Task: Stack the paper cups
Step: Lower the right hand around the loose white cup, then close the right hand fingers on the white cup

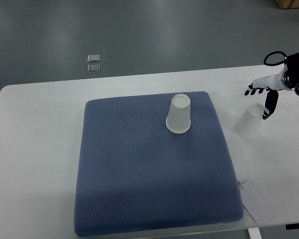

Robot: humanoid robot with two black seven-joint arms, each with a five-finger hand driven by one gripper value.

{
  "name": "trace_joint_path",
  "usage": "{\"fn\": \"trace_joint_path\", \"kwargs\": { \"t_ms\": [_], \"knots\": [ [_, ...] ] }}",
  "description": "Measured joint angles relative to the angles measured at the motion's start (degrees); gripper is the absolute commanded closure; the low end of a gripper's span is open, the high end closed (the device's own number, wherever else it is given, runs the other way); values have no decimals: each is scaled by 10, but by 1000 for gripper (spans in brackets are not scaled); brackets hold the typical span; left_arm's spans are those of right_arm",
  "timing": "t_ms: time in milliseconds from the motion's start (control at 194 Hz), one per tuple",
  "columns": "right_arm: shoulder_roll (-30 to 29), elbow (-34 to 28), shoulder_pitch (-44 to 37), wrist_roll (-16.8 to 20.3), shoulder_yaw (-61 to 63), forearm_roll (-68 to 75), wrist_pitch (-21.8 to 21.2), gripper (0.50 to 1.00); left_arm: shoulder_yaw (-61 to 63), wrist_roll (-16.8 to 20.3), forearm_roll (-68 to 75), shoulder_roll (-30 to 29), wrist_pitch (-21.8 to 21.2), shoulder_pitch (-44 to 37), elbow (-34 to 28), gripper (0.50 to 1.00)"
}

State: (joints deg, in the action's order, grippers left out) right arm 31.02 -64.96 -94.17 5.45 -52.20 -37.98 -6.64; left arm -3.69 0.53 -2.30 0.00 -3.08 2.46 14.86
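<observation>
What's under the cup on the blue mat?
The paper cup stands upside down on the blue mat. Its walls hide whatever may be beneath it, so that can't be seen.

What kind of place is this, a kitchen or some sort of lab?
Most likely a robot test lab: a plain white table on a bare grey floor, a blue mat holding one paper cup, and a robot's right hand beside another cup.

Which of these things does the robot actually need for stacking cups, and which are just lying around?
Needed:
- cup on the mat
- cup on the table
- right robot hand, open beside it

Lying about:
- blue mat
- white table
- paper tag
- floor plates
</observation>
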Motion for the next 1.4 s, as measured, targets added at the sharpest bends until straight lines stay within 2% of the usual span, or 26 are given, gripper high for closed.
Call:
{"fn": "trace_joint_path", "kwargs": {
  "t_ms": [439, 1054, 1183, 1265, 1296, 1353, 1400],
  "knots": [
    [-23, 17, 47, 0, 0, 1, 46, 579, 0, 0, 0, 0, 0, 0, 0, 500],
    [-33, 31, 66, -1, 0, 1, 56, 634, 0, 0, 0, 0, 0, 0, 0, 500],
    [-36, 32, 70, -1, 0, 1, 57, 713, 0, 0, 0, 0, 0, 0, 0, 500],
    [-36, 32, 70, -1, 0, 1, 57, 809, 1, 0, 0, 0, 0, 0, 0, 500],
    [-36, 32, 71, -1, 0, 1, 58, 818, 1, 0, 0, 0, 0, 0, 0, 500],
    [-36, 32, 71, -1, 0, 1, 58, 865, 1, 0, 0, 0, 0, 0, 0, 500],
    [-36, 32, 71, -1, 0, 1, 58, 871, 1, 0, 0, 0, 0, 0, 0, 500]
  ]
}}
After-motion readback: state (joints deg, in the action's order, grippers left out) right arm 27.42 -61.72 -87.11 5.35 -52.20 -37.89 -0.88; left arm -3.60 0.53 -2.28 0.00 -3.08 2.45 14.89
